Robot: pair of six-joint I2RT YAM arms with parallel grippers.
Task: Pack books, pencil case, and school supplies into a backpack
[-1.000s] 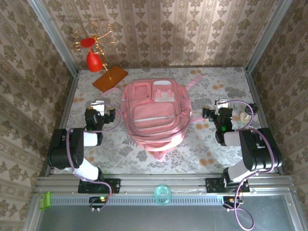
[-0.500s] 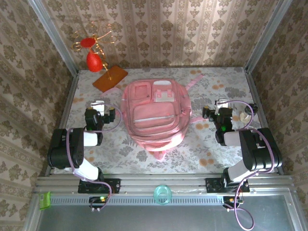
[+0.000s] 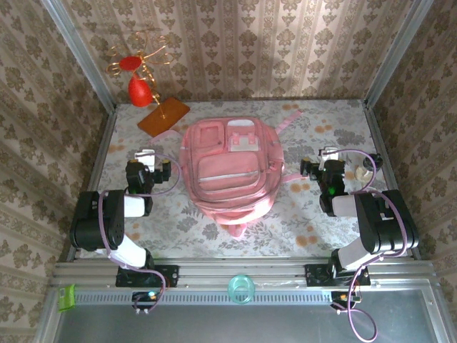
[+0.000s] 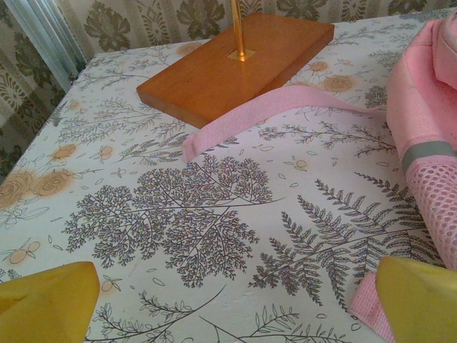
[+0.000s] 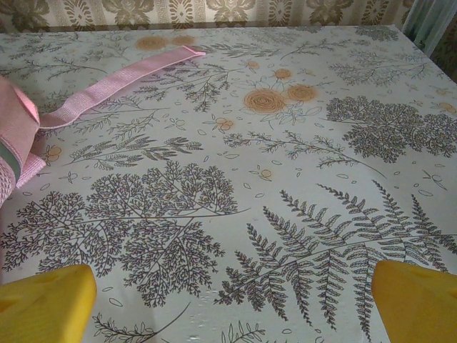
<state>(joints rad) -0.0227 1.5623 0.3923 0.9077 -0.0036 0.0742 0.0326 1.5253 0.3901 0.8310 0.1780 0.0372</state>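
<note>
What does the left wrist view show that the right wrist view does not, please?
Left wrist view: the orange-brown board with its gold rod, a mesh side pocket, and the open left pincer. Right wrist view: the open right pincer and a long pink strap running toward the far wall. Both: the pink backpack at one edge and the fern-printed tablecloth.
</note>
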